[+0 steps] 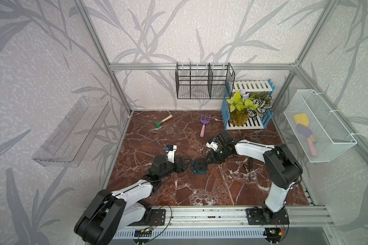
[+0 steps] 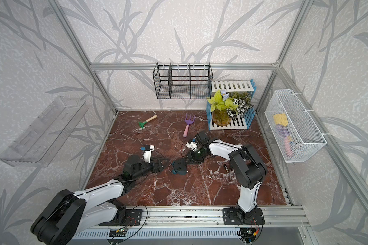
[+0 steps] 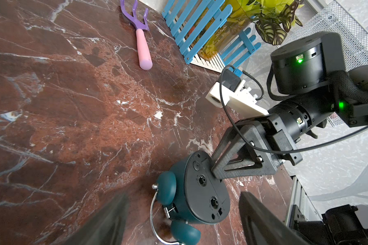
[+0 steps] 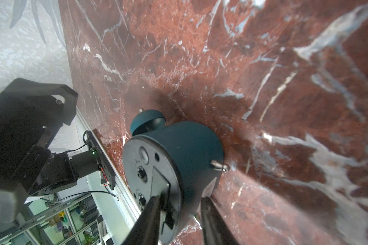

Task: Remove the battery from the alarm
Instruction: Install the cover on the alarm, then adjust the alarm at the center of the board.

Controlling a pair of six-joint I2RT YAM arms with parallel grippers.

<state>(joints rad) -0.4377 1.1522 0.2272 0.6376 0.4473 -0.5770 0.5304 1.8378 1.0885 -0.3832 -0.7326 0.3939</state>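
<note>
Straddling alarm (image 3: 200, 191) rim: your right gripper (image 3: 214, 172) fingers, one on back plate, one at side; clamped or not, cannot tell. Left gripper (image 1: 184, 166) fingers wide apart, alarm just beyond tips. Battery (image 1: 245, 167) well apart from all fingers, beside screwdriver (image 1: 250, 169).

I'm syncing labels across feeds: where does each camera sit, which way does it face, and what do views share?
Top views: high over the arm bases, looking down at the table; left arm, right arm visible.
Left wrist: on the left arm, facing the alarm and the right gripper; left gripper open in front.
Right wrist: on the right arm, close behind its fingers, which straddle the alarm's rim.
Shared: every view shows the alarm.
</note>
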